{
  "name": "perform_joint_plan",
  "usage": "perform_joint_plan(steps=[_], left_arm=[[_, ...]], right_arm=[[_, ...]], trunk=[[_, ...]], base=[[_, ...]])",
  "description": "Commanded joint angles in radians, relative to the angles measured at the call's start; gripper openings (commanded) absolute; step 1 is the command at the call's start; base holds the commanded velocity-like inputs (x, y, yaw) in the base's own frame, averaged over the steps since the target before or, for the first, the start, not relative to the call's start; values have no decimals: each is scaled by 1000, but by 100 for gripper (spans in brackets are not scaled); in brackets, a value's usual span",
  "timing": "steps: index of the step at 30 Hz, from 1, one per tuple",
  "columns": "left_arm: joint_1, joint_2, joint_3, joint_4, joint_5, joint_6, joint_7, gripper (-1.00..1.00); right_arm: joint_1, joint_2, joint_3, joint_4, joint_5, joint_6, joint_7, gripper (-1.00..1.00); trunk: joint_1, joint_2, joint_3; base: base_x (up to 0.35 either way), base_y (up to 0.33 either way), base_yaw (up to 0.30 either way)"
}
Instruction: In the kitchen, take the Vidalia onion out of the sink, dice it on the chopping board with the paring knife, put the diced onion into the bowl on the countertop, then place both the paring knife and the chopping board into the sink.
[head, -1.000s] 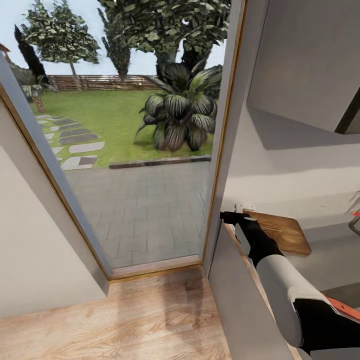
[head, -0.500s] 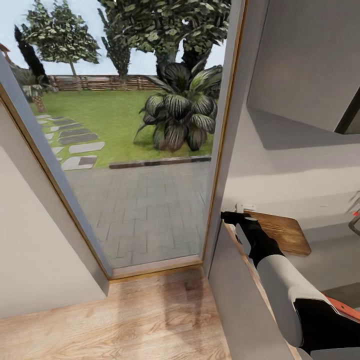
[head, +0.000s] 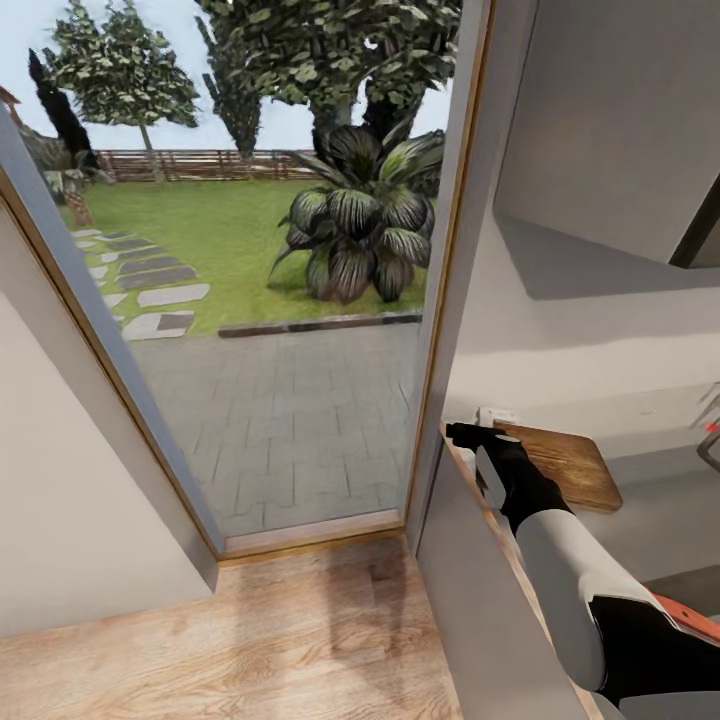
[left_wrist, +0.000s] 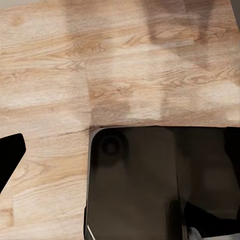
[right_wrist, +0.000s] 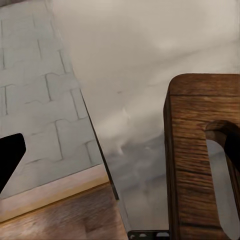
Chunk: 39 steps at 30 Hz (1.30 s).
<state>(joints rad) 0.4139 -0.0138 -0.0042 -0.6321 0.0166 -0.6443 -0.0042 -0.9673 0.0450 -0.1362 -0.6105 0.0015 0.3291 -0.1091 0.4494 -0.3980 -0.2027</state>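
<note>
The dark brown chopping board (head: 560, 465) lies flat at the end of the grey countertop (head: 665, 505), right by the glass door. My right gripper (head: 478, 438) reaches to the board's near left corner. In the right wrist view the board (right_wrist: 192, 165), with its handle slot, fills one side. The right gripper (right_wrist: 120, 150) is open, and one black finger (right_wrist: 7, 155) stands well clear of the board's edge. My left gripper (left_wrist: 120, 155) hangs open over the wooden floor and my dark base. The onion, the paring knife and the bowl are out of view.
A tall glass door (head: 270, 300) to the garden takes up the left and middle, its frame post (head: 440, 330) right beside the counter's end. A grey wall (head: 600, 330) rises behind the counter. A red bit (head: 712, 426) and an orange-red strip (head: 690, 612) show at the right edge.
My right gripper has crept slightly further along the board's near corner. The camera and everything else have stayed put.
</note>
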Motion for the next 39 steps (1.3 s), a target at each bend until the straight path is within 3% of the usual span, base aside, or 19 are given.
perform_joint_plan(steps=[1, 20, 39], left_arm=[[0, 0, 0, -1, 2, -1, 0, 100], [0, 0, 0, -1, 2, 0, 0, 100], [0, 0, 0, -1, 1, 1, 0, 100]], right_arm=[[-1, 1, -4, -2, 0, 5, -1, 100], [-1, 1, -5, -2, 1, 5, -1, 100], [-1, 0, -6, -2, 1, 5, -1, 100]], trunk=[[1, -2, -2], [1, -2, -3], [1, -2, -19]], base=[[0, 0, 0], [0, 0, 0], [0, -10, 0]])
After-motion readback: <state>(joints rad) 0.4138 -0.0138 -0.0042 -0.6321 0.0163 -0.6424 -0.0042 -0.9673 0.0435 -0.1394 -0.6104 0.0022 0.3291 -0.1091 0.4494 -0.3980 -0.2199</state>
